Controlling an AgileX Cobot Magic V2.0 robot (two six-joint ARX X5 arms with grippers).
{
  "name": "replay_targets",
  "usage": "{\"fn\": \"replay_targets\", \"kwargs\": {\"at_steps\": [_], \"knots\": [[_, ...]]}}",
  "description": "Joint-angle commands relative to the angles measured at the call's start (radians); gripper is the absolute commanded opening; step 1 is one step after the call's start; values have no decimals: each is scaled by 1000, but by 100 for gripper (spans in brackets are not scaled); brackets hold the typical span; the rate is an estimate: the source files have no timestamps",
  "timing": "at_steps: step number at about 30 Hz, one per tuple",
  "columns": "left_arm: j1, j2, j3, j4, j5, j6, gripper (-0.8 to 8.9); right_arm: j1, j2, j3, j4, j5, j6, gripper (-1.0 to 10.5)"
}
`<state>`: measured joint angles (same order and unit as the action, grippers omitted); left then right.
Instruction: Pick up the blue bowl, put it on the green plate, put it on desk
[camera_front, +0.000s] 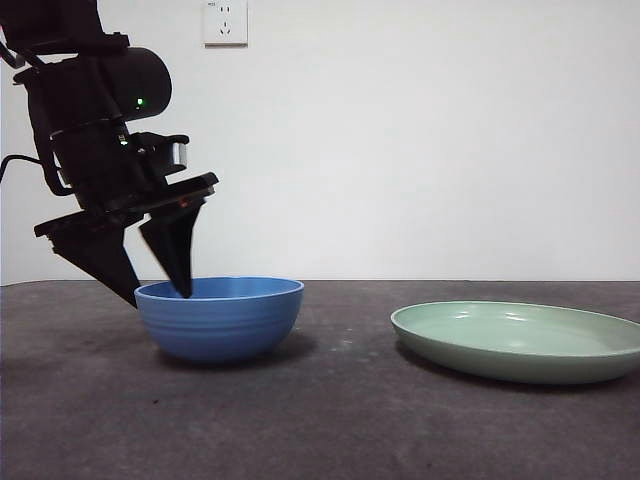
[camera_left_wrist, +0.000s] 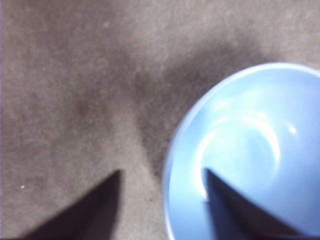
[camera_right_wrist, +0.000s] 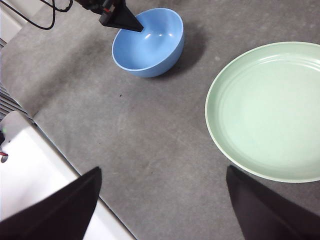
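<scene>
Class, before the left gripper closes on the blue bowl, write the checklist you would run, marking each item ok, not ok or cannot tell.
1. Left gripper straddles the rim of the blue bowl, one jaw inside, one outside: ok, confirmed in the left wrist view.
2. Jaws open wide enough for the wall: ok.
3. Jaws deep enough on the rim for a firm hold: cannot tell.
4. Bowl upright on the desk and holding nothing: ok.
5. Green plate bare, apart from the bowl, ready to receive it: ok.
6. Right gripper open and away from the bowl, above the desk beside the plate: ok.
</scene>
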<state>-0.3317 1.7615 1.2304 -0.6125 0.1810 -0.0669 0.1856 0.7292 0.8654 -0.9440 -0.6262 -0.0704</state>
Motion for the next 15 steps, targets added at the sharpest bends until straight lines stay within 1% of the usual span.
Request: {"fn": "replay_targets", "kwargs": {"at_steps": [1, 6, 9, 15], "knots": [[-4, 27, 21, -2, -2, -5, 135, 4, 8, 20, 8, -2, 10, 398], [-4, 27, 21, -1, -2, -5, 114, 4, 8, 20, 9, -2, 10, 398], [-4, 27, 21, 1, -2, -6, 11, 4, 8, 20, 9, -2, 10, 398], [-4, 27, 21, 11, -2, -31, 9, 4, 8, 20, 9, -2, 10, 398]]}}
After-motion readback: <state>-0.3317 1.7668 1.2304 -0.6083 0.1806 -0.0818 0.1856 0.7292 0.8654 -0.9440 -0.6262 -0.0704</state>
